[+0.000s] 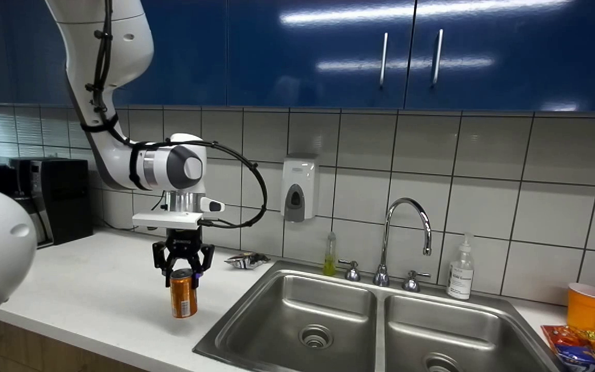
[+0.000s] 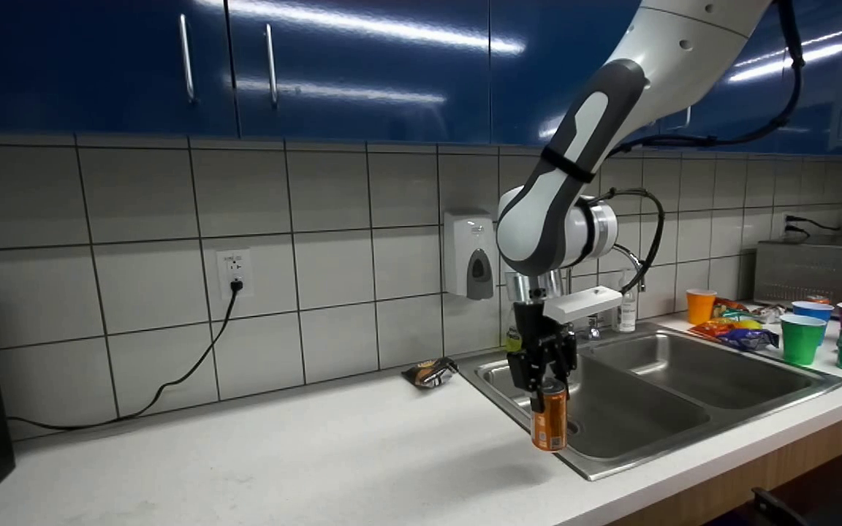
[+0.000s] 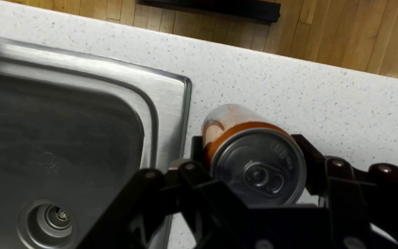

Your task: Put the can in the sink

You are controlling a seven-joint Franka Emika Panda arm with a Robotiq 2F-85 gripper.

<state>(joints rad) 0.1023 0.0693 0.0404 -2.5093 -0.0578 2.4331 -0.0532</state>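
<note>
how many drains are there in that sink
2: one drain in the basin nearer the orange drink can; another drain in the other basin, partly cut off in an exterior view. None seems hidden.

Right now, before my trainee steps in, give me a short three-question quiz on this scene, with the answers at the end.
1. Name it: what is the tool holding?
2. Count: how many basins does the sink have?
3. Choose: in the wrist view, the held thing appears above A, a drain; B, the counter; C, the wooden floor.

Key: 1, an orange can; 2, two; 3, B.
</note>
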